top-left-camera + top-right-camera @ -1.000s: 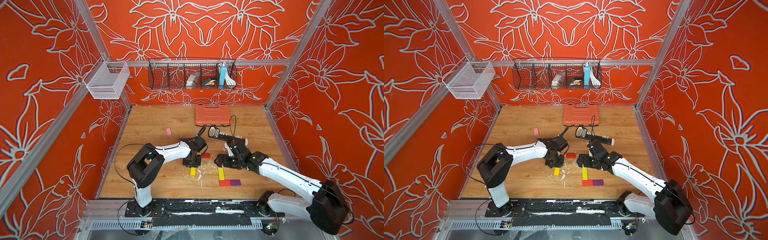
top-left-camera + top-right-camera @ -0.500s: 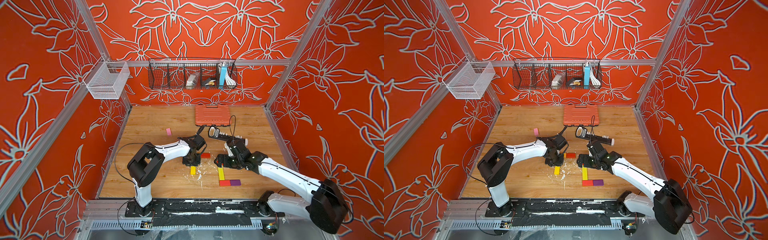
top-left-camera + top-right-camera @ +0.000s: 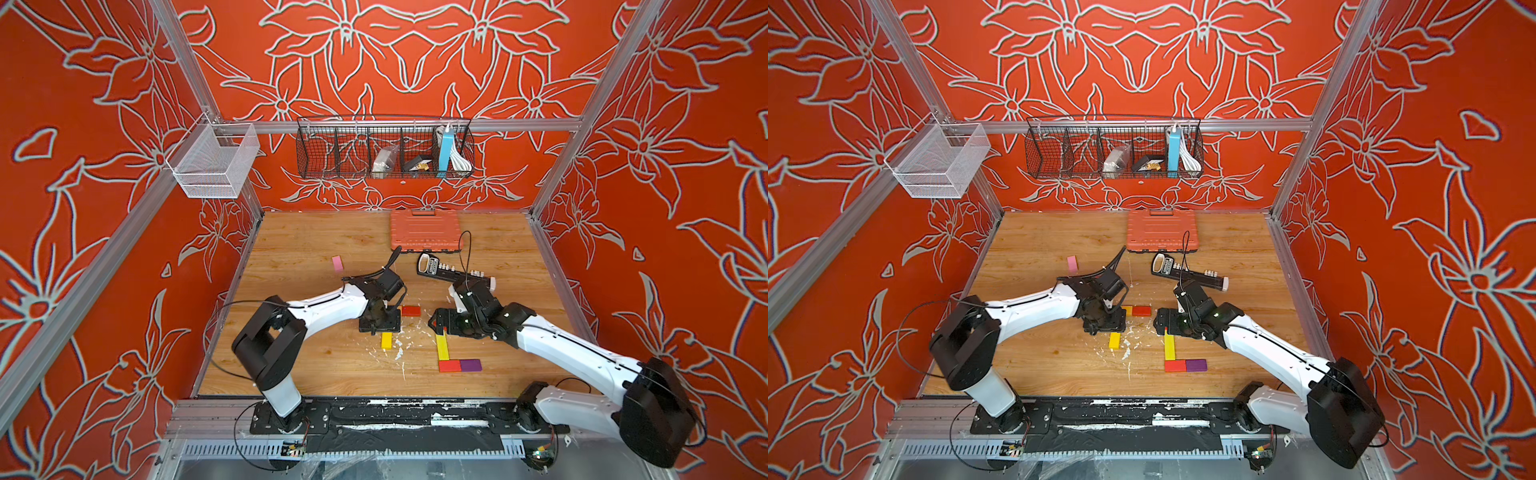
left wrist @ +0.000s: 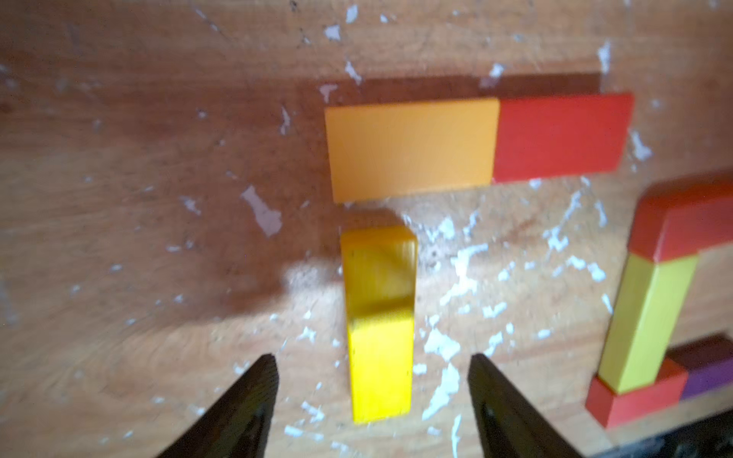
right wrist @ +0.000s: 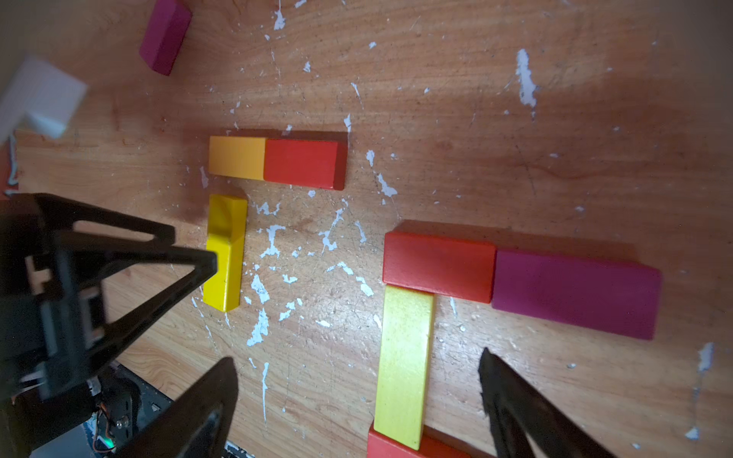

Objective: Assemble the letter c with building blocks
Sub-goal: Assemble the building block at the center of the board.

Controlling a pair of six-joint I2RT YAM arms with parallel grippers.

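My left gripper [image 4: 373, 368] is open, its fingertips on either side of a short yellow block [image 4: 378, 325] that lies flat on the wood without touching them. Just beyond lie an orange block [image 4: 412, 148] and a red block [image 4: 559, 137], end to end. My right gripper [image 5: 357, 380] is open astride a long yellow block [image 5: 404, 365]. A red block [image 5: 438, 265] and a purple block [image 5: 575, 293] lie across that block's far end, and another red block [image 5: 396, 448] at its near end. In both top views the grippers [image 3: 384, 328] [image 3: 1167, 326] hang low over these blocks.
A pink block [image 3: 337, 264] lies alone at the back left. A magenta block [image 5: 164, 35] lies apart beyond the orange block. The orange ribbed case [image 3: 424, 230] lies flat by the back wall. White flecks dot the wood.
My left gripper's jaws have come apart around the short yellow block, and the gripper has shifted slightly. The blocks and the right arm have stayed where they were.
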